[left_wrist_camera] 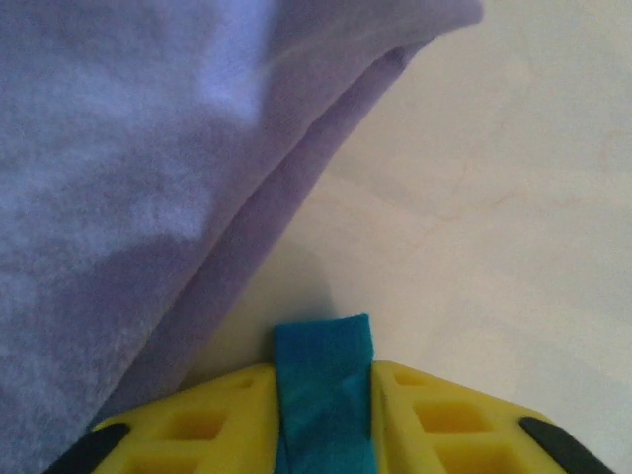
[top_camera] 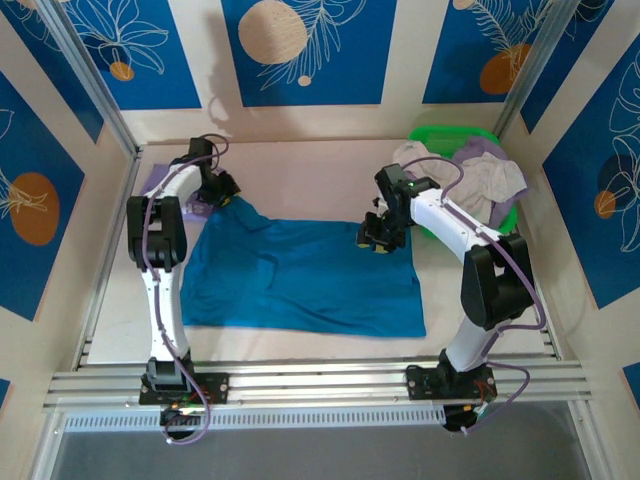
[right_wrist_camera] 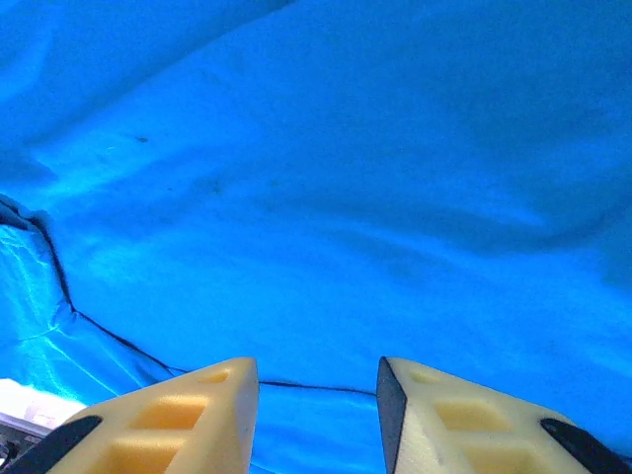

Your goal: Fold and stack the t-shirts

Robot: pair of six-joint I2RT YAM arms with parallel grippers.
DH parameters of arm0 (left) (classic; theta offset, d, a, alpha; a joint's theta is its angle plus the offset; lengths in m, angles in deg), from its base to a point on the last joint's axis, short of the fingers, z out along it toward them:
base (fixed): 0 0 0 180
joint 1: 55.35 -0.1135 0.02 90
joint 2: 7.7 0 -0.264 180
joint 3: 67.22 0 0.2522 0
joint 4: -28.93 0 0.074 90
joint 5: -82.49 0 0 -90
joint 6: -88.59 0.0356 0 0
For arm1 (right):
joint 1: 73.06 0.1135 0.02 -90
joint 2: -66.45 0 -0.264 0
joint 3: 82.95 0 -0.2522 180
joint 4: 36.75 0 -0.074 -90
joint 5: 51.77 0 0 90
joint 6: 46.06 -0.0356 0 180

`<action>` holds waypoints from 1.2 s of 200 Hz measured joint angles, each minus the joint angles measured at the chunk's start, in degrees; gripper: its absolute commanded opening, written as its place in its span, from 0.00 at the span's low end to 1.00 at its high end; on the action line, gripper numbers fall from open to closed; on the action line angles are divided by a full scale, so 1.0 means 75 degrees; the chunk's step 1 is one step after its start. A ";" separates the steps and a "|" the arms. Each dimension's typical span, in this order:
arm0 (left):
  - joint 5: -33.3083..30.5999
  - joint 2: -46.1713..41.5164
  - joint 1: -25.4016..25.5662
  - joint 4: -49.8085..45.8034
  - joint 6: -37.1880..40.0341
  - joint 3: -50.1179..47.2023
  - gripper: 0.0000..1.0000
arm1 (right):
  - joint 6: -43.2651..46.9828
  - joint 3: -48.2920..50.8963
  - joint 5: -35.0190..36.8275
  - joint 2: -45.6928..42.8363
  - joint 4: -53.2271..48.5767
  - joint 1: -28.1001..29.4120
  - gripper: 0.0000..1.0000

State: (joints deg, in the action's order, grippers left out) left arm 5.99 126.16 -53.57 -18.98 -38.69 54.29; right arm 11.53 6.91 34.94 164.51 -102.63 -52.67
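- Spreading step: the teal t-shirt (top_camera: 300,275) lies flat mid-table, with the left gripper (left_wrist_camera: 324,395) closing on its far corner, beside a purple t-shirt (left_wrist_camera: 148,197).
- The right gripper (right_wrist_camera: 316,395) hangs over the cloth, fingers apart; it likely needs to pinch an edge next.
- The green basket (top_camera: 445,133), far right, holds white and lilac shirts.

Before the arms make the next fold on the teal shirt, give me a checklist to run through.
1. Left pincer pinching the teal t-shirt at its edge: not yet, jaws still closing.
2. Right pincer gripping cloth: not ok, jaws open above the shirt.
3. Its contact with the cloth: cannot tell.
4. Lavender t-shirt free of the left pincer: ok, beside it, not pinched.
5. Green basket off the teal shirt: ok.
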 measured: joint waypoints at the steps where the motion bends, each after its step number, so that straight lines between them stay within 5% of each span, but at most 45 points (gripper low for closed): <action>1: 0.0000 0.0006 0.0000 0.0003 0.0012 0.0006 0.22 | 0.0000 -0.0003 0.0000 0.0000 -0.0006 -0.0003 0.39; 31: -0.0012 0.0169 0.0003 0.0009 0.0012 0.0294 0.00 | 0.0061 -0.0017 0.0006 0.0000 -0.0090 -0.0070 0.39; 161: 0.0198 -0.0516 0.0041 -0.0484 0.0236 0.0271 0.07 | 0.0195 -0.0259 0.0702 0.0003 -0.0373 -0.0122 0.39; 197: 0.0312 -0.0627 0.0055 -0.0501 0.0216 0.0090 0.25 | 0.0207 -0.0259 0.0702 0.0003 -0.0370 -0.0128 0.38; 240: 0.0344 -0.0627 0.0073 -0.0577 0.0230 0.0052 0.16 | 0.0268 -0.0251 0.0691 0.0003 -0.0347 -0.0187 0.39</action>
State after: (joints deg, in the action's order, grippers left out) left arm 8.57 121.46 -53.03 -23.31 -36.96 54.68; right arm 13.54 5.03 40.12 164.53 -105.23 -54.07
